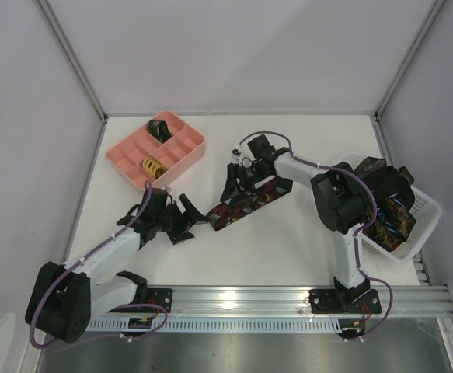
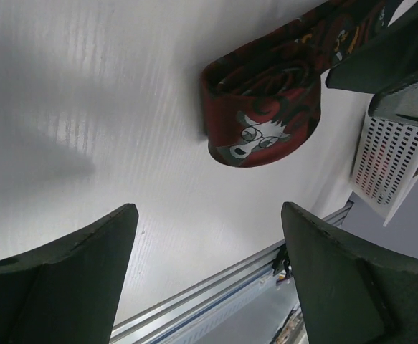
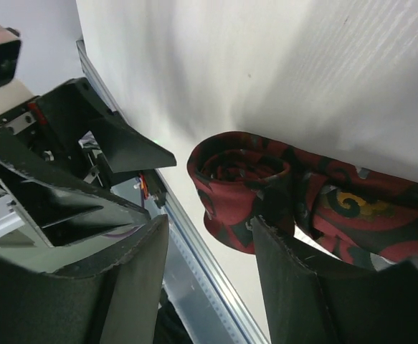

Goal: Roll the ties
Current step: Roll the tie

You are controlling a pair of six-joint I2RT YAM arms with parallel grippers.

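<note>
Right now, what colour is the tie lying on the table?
The tie is dark red with black swirls and a white bespectacled face; clearest in left wrist view.

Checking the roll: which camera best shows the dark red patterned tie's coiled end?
Left wrist: the dark red patterned tie coils unobstructed. Right wrist's fingers partly hide it; top view shows it small.

Robot lab cell, white table [image 1: 288,249], plain panel walls [image 1: 234,47], aluminium rail [image 1: 249,299]

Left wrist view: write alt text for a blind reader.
A dark red patterned tie, one end curled into a loose roll, lies on a white table. The open left gripper hangs short of it; a mesh basket shows at right.
</note>
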